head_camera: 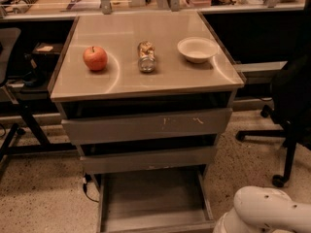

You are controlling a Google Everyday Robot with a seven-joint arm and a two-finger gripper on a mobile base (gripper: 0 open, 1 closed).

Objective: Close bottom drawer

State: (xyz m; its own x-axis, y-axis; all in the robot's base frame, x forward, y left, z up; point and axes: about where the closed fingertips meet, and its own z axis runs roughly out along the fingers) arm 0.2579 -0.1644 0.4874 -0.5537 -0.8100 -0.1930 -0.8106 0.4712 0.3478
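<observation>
Watching the feed rn and tbh the main worry is that I'm kinda blind. The gripper isn't in frame at all; only the white arm shell (265,210) shows in the lower right corner. So I can't tell if the claw is wide, narrow or holding anything.

Bringing it in from down there, I could clip the right rail of the bottom drawer (153,195). A push on one corner would prob rack it sideways and jam it halfway.

Other risk imo: aiming too high and hitting the middle drawer (148,159), which sits just above and juts out a bit too. A hard bump could also roll the jar (146,56) lying on its side on the tabletop (121,84), between the apple (95,58) and the bowl (197,49). A black cable (87,186) hangs by the cabinet's lower left, near the drawer's left side, and I don't want it snagged.

Drawer itself is at bottom centre of the frame, pulled way out toward the cam. It's the narrowest of the three, plain grey w/ a flat tray. The front panel sits right at the bottom edge, partly cut off. Closing not begun, afaict.
</observation>
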